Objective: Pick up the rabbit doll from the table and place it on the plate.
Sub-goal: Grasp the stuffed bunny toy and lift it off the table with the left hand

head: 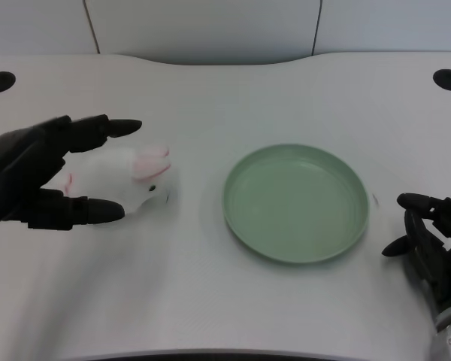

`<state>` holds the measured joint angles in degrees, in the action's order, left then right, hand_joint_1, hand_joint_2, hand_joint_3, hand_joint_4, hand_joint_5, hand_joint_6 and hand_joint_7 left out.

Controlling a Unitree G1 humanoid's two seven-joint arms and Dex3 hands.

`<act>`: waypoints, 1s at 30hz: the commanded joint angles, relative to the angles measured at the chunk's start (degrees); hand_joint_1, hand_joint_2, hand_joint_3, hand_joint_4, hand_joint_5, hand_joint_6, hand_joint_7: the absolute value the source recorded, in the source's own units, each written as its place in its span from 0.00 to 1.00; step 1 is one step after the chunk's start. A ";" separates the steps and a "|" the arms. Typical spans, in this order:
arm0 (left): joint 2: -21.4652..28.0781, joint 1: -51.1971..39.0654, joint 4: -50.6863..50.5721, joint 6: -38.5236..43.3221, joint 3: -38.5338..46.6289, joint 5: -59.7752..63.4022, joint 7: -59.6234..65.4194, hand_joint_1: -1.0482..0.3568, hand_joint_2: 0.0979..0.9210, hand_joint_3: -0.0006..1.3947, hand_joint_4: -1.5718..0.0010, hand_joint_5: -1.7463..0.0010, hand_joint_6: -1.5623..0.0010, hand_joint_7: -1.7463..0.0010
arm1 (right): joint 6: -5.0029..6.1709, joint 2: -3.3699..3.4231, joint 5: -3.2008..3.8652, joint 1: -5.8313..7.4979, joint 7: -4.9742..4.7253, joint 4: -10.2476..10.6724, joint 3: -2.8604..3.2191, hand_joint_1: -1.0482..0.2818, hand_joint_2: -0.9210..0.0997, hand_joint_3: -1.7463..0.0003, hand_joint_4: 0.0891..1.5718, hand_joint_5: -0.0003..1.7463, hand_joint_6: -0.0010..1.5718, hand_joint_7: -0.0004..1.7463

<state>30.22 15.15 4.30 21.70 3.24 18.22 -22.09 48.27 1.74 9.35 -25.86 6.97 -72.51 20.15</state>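
Right, your left hand (37,177) has fingers spread well above the rabbit (131,179) on the table (210,301), w/ no grip yet; plate (296,201) sits beside it.

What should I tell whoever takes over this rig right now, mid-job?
Left hand: open above the rabbit doll, not yet around it.
Rabbit doll: lying on the table, left of the plate, not lifted.
Plate: green, nothing in it, mid-table.
Right hand: idle at the right edge.
Under way: reach to the doll.
Left: close the grasp, lift, carry right, set the doll on the plate.
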 commanded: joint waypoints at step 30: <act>-9.18 42.98 57.94 -12.13 -29.64 20.31 -1.54 0.00 0.97 0.01 0.95 0.98 0.95 0.98 | 1.44 -0.07 2.00 1.78 4.24 1.43 1.84 0.49 0.00 0.81 0.55 0.79 0.53 0.48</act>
<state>21.11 56.36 60.18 9.60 -25.94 37.96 -24.89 49.02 1.99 10.47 -24.61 11.00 -71.56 21.65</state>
